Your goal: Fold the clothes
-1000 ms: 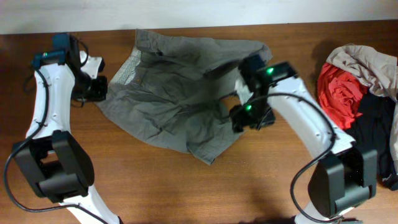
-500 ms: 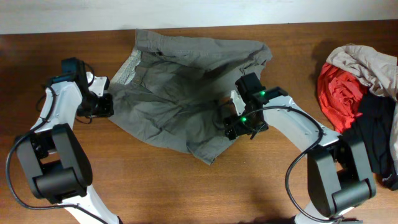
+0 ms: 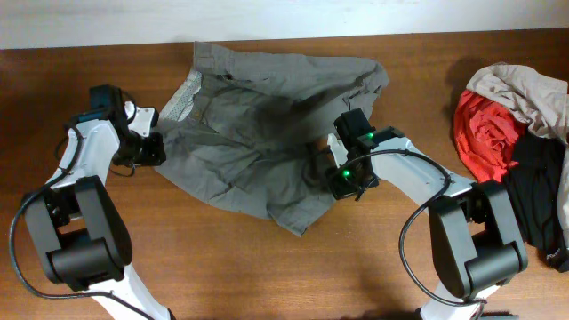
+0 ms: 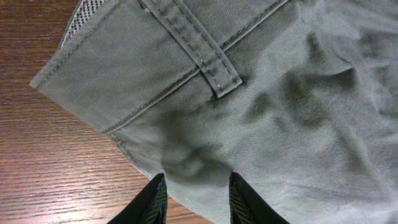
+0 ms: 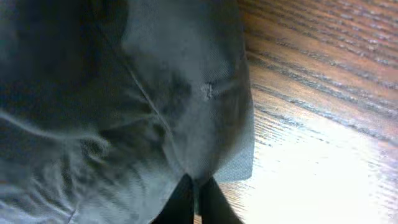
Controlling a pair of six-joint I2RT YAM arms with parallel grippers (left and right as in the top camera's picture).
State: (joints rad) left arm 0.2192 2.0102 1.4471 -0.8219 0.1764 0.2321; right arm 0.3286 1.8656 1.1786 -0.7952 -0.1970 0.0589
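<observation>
The clothes are wrinkled grey-olive shorts (image 3: 258, 133) spread flat across the table's back centre, with the waistband (image 4: 199, 56) to the left. My left gripper (image 3: 153, 149) is low at the waistband's near corner. Its fingers (image 4: 155, 202) stand apart astride the cloth edge (image 4: 198, 193), with fabric lying between them. My right gripper (image 3: 342, 182) is at the right leg's hem. In the right wrist view its jaws are pressed together on a thin fold of the hem (image 5: 196, 193).
A heap of other garments lies at the right edge: red (image 3: 484, 133), black (image 3: 533, 196) and pale beige (image 3: 524, 89). Bare brown wood (image 3: 267, 267) runs along the front of the table.
My right gripper came down onto the shorts' hem and closed on it. My left gripper moved right and down to the waistband corner, then stayed put.
</observation>
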